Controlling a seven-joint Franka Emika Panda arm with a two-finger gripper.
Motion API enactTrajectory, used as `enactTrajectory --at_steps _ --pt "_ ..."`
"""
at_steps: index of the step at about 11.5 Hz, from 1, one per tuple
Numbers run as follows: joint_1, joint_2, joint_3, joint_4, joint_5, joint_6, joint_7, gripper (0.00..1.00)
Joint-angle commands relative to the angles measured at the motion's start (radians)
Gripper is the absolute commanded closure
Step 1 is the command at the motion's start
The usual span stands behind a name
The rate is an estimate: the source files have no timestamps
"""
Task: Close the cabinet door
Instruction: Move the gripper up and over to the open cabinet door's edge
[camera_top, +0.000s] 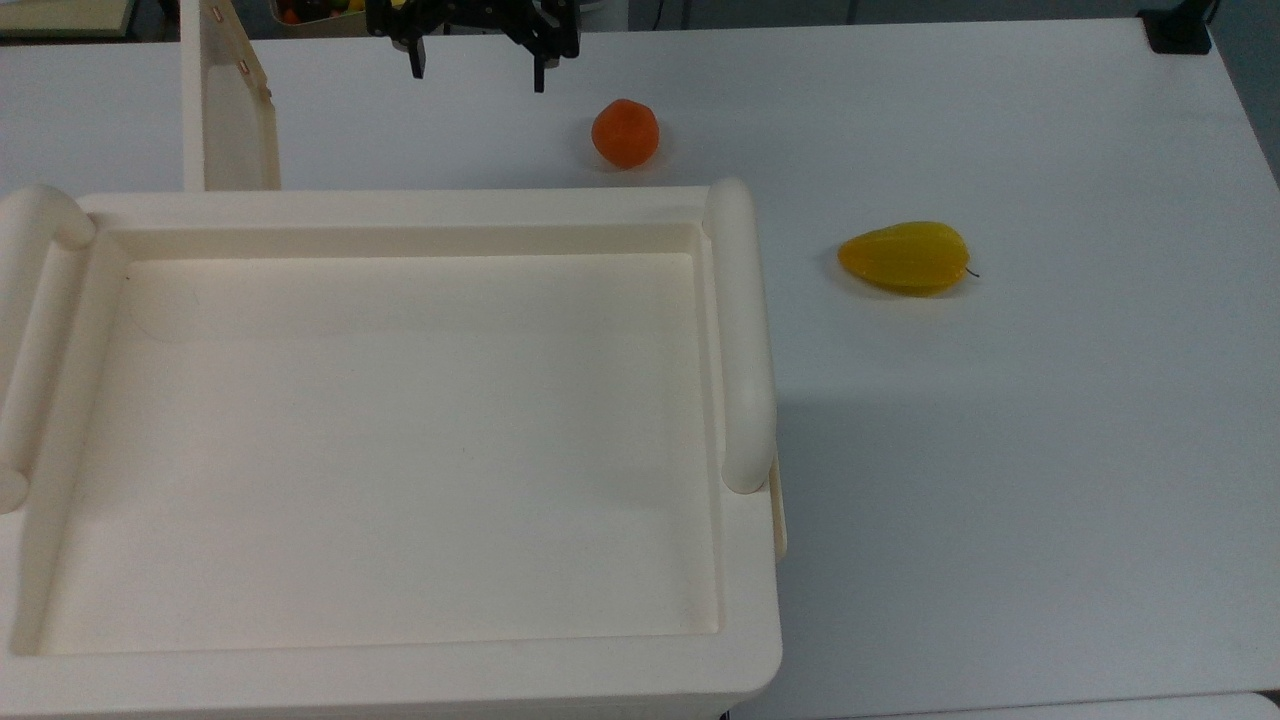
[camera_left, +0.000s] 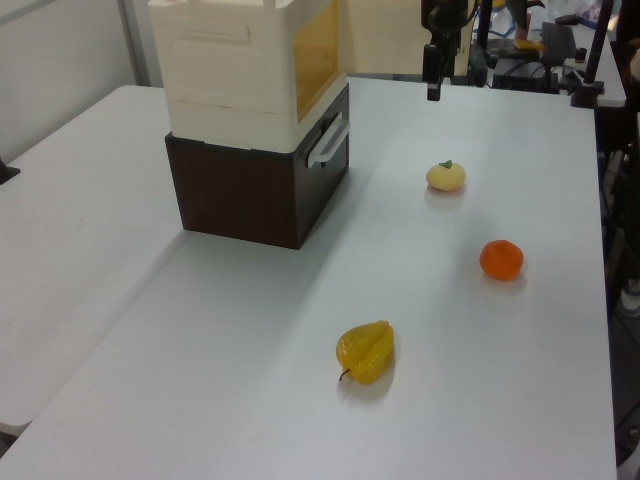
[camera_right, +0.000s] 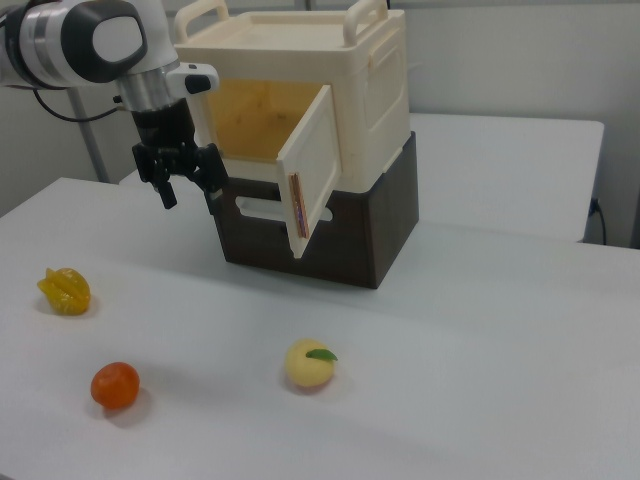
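Note:
The cream cabinet (camera_right: 380, 90) stands on a dark brown base (camera_right: 380, 235). Its recessed top (camera_top: 400, 440) takes up the top view's left half. The cabinet door (camera_right: 315, 170) is swung wide open, with copper fittings along its free edge; from above it juts out as a thin panel (camera_top: 235, 100). The yellowish interior (camera_right: 255, 120) is exposed. My gripper (camera_right: 190, 192) hangs open with nothing between its fingers, in front of the opening and to the right view's left of the door, apart from it. It is also seen from above (camera_top: 478, 75) and in the left view (camera_left: 433, 85).
On the white table (camera_top: 1000, 450) lie an orange fruit (camera_top: 625, 133), a yellow ridged fruit (camera_top: 905, 257) and a pale peach-like fruit (camera_right: 308, 364). The base has a white drawer handle (camera_left: 326, 140). Equipment crowds the table's far end (camera_left: 540, 50).

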Motion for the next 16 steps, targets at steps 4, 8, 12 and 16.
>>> enactTrajectory --at_steps 4,8,12,16 --pt "-0.018 -0.022 0.002 -0.022 0.004 -0.019 -0.024 0.00" --pt "-0.018 -0.019 0.002 -0.022 0.004 -0.019 -0.061 0.23" --pt "-0.018 -0.019 0.002 -0.020 0.009 -0.019 -0.071 0.99" --pt "-0.033 -0.024 0.002 -0.011 0.012 -0.020 -0.068 1.00"
